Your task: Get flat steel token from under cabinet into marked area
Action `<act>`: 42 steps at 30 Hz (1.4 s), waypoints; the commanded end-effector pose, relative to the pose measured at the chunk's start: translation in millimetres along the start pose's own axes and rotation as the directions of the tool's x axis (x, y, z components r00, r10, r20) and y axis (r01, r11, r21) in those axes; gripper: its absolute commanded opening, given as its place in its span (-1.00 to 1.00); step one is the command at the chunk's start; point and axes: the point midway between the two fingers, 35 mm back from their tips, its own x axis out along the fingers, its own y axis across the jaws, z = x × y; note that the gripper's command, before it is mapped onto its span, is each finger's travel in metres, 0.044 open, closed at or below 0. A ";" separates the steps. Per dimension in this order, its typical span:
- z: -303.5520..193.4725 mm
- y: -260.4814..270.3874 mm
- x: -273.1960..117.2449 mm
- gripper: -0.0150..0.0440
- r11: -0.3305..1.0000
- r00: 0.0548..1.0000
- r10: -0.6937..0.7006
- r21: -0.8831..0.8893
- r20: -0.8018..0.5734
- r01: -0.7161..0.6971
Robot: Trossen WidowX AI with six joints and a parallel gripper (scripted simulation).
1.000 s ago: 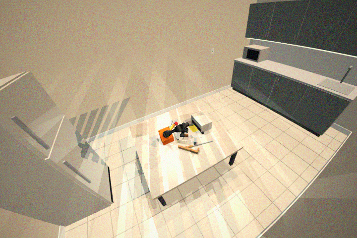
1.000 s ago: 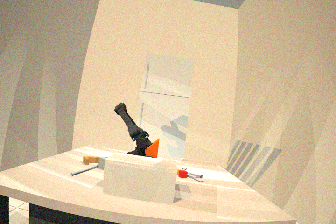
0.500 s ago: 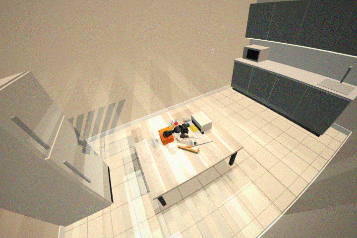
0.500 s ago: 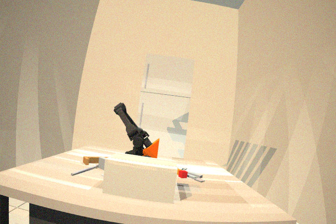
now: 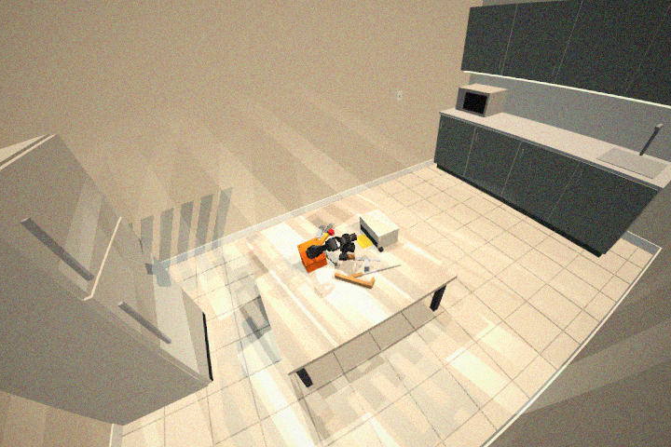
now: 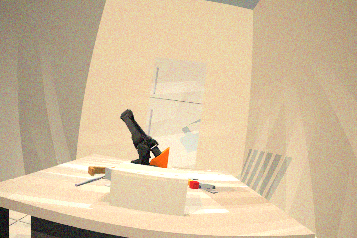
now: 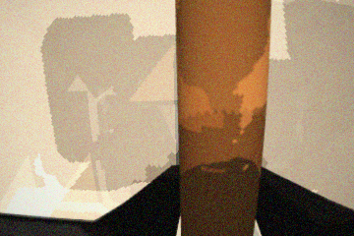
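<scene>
My gripper (image 5: pixel 348 257) (image 7: pixel 213 174) is shut on the brown handle (image 5: pixel 350 257) (image 7: pixel 223 69) of a tool. The tool's thin grey shaft (image 5: pixel 370 260) points right in the top view. In the exterior view the arm rises behind the cabinet, and the cabinet hides the fingers. The white cabinet (image 5: pixel 384 230) (image 6: pixel 148 190) stands on the table, its dark front facing the arm. The yellow marked area (image 5: pixel 365 241) lies in front of it. The steel token cannot be made out in any view.
A wooden L-shaped piece (image 5: pixel 353 279) (image 6: pixel 96 170) and a long grey rod (image 5: pixel 385 269) (image 6: pixel 89 180) lie on the table (image 5: pixel 341 321) (image 6: pixel 80 211). A red-ended yellow tool (image 5: pixel 330 232) (image 6: pixel 194 185) lies beside grey pieces. An orange block (image 5: pixel 306 252) (image 6: pixel 162 160) stands at the arm's base.
</scene>
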 end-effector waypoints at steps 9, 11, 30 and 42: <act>5.2 -12.6 -0.5 -0.49 1.000 1.000 0.000 0.001 0.004 0.000; 5.9 -14.6 -0.5 -0.49 1.000 1.000 0.000 0.001 0.004 0.000; 13.1 -34.3 -0.5 -0.49 1.000 1.000 -0.001 0.000 0.004 0.001; 18.0 -47.6 -0.6 -0.49 1.000 1.000 -0.002 0.000 0.004 0.002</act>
